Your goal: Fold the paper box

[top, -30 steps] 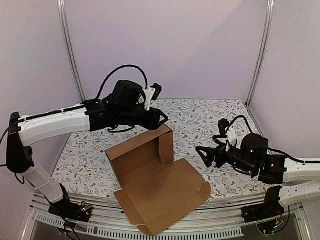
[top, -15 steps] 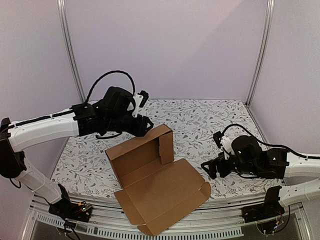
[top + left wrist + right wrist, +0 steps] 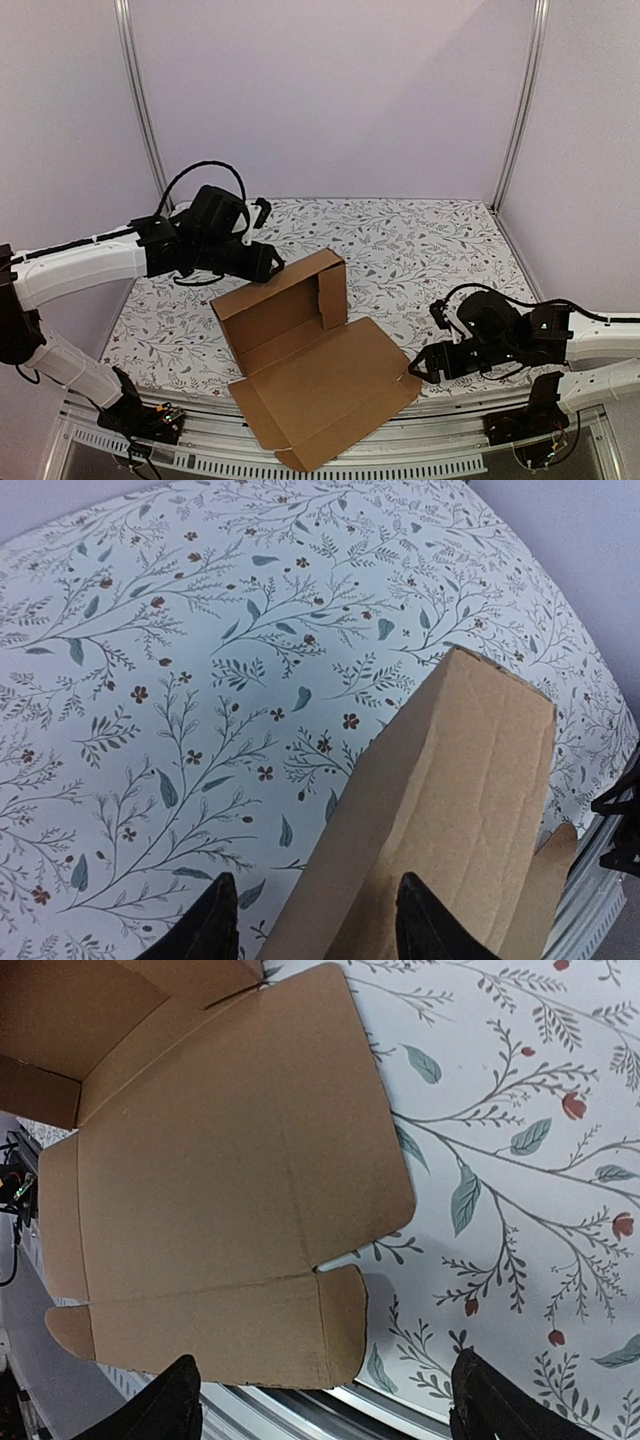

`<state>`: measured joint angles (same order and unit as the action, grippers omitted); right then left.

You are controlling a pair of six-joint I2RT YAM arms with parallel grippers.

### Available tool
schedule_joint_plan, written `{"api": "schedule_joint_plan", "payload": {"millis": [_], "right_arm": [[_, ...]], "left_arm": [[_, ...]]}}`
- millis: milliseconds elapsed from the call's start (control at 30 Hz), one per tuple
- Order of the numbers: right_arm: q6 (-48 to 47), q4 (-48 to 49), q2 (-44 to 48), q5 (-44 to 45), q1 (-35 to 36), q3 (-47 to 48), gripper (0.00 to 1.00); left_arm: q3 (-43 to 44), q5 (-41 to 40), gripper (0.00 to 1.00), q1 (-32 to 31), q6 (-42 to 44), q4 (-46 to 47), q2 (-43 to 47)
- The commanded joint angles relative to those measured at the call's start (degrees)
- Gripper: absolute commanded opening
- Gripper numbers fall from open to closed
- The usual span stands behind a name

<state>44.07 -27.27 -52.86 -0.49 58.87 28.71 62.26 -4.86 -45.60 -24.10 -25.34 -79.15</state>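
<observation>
Left jaws part-open, right jaws wide, both apparently empty; each wrist view crops the paper box (image 3: 320,380).

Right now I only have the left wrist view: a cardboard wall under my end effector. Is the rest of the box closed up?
Observer: No. The box is open, and its lid lies flat toward the arms.
Operator: Lid fully on the table?
Observer: No. Its near corner juts past the front edge of the table.
Operator: Where's the right arm?
Observer: The right end effector is just beside the lid's right corner, open and holding nothing.
</observation>
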Motion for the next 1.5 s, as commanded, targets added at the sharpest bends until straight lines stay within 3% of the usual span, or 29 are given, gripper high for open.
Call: {"api": "schedule_joint_plan", "payload": {"millis": [0,333,467,600,733,1133,1467], "right_arm": [[7.1,7.1,-4.3,-5.8,0.3,-2.9,0.81],[8.5,15.5,-15.5,-7.9,0.2,-3.1,0.49],[8.0,15.4,-16.8,-7.9,0.2,-2.3,0.31],[5.8,11.9,-16.6,-7.6,0.2,0.9,0.15],[0.3,2.1,-16.0,-4.9,0.2,7.9,0.01],[-21.7,-30.5,-19.1,10.2,0.3,37.1,0.0],[-36.6,-40.1,-25.5,18.8,-1.5,56.1,0.0]], "left_arm": [[-2.6,5.5,0.52,2.1,-2.1,0.4,1.3],[-6.4,10.6,0.53,5.8,-3.4,1.5,3.1],[-7.3,11.6,0.53,6.3,-3.7,2.0,3.6],[-7.3,12.9,0.53,6.6,-3.8,2.0,3.9],[-7.2,13.4,0.53,6.9,-3.8,1.5,4.6],[-10.0,16.2,0.53,7.3,-5.6,4.7,7.1],[-18.2,22.0,0.52,7.0,-10.8,14.5,5.0]]}}
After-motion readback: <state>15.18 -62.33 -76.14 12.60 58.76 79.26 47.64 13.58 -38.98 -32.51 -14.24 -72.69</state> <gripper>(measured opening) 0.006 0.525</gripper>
